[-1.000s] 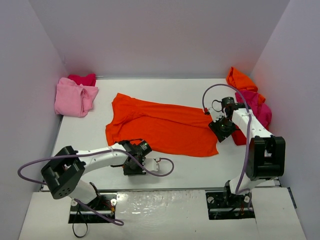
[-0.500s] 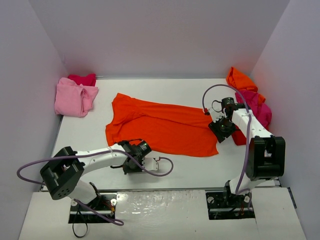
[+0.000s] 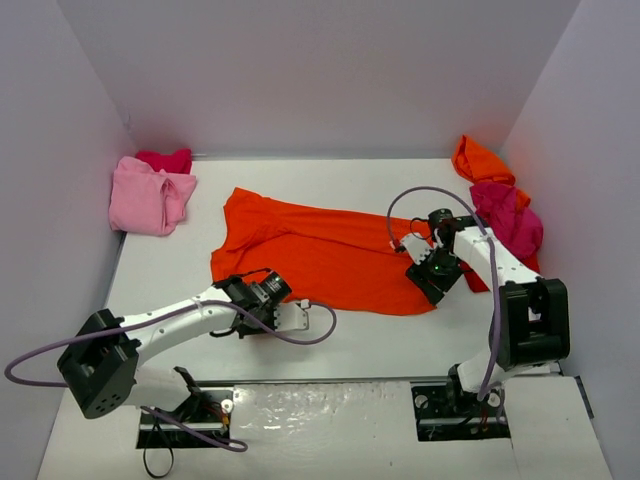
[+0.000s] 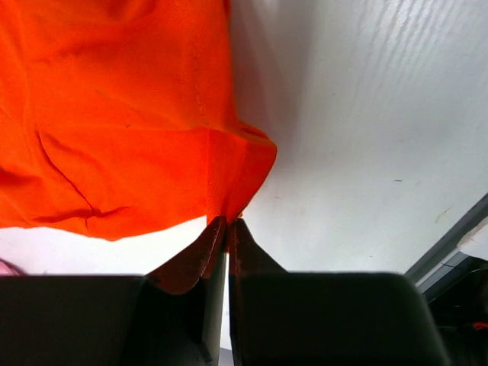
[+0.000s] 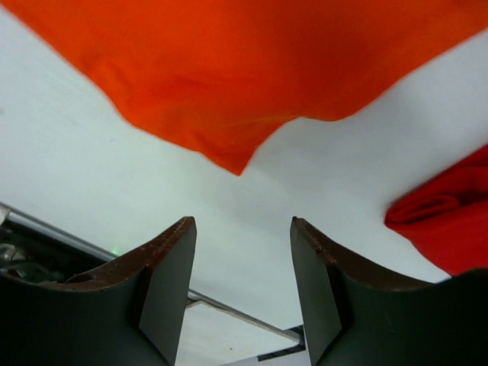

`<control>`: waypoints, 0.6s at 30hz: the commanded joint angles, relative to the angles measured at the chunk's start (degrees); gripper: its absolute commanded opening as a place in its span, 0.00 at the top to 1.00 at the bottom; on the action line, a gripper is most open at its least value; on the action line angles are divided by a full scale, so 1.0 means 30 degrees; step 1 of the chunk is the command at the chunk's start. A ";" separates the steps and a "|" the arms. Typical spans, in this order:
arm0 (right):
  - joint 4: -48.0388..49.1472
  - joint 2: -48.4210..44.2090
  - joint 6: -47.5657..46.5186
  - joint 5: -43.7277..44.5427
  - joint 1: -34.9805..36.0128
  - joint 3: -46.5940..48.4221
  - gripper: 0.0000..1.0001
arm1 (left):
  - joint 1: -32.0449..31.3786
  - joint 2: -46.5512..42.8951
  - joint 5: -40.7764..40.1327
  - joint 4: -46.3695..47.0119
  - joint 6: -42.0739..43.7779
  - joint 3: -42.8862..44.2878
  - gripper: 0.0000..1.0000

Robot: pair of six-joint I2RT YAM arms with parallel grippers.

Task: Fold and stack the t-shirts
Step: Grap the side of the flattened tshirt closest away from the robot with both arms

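Orange tee (image 3: 320, 255): spread flat, middle of table (image 3: 400, 330).
Left gripper (image 4: 227, 225): arm stretched low to tee's near-left edge, fingers pinched tight on the hem.
Right gripper (image 5: 242, 225): arm bent, at tee's near-right corner, fingers apart, holding nothing.

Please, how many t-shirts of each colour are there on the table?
orange-red t-shirt: 1
orange t-shirt: 1
light pink t-shirt: 1
magenta t-shirts: 2
red t-shirt: 1
Total: 6, counting each bunched heap as one.
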 commanded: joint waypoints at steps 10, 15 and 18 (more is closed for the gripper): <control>0.0584 -0.3417 -0.1890 0.4071 0.2941 -0.3153 0.50 | 0.0933 0.0387 -0.1480 0.1039 0.0480 0.0633 1.00; 0.1561 -0.2682 -0.1535 0.4457 0.3444 -0.3599 0.49 | 0.1081 0.0287 -0.1581 0.1039 0.0479 0.0444 1.00; 0.2147 -0.1937 -0.1244 0.4681 0.3962 -0.3864 0.49 | 0.1211 0.0291 -0.1597 0.1010 0.0488 0.0494 1.00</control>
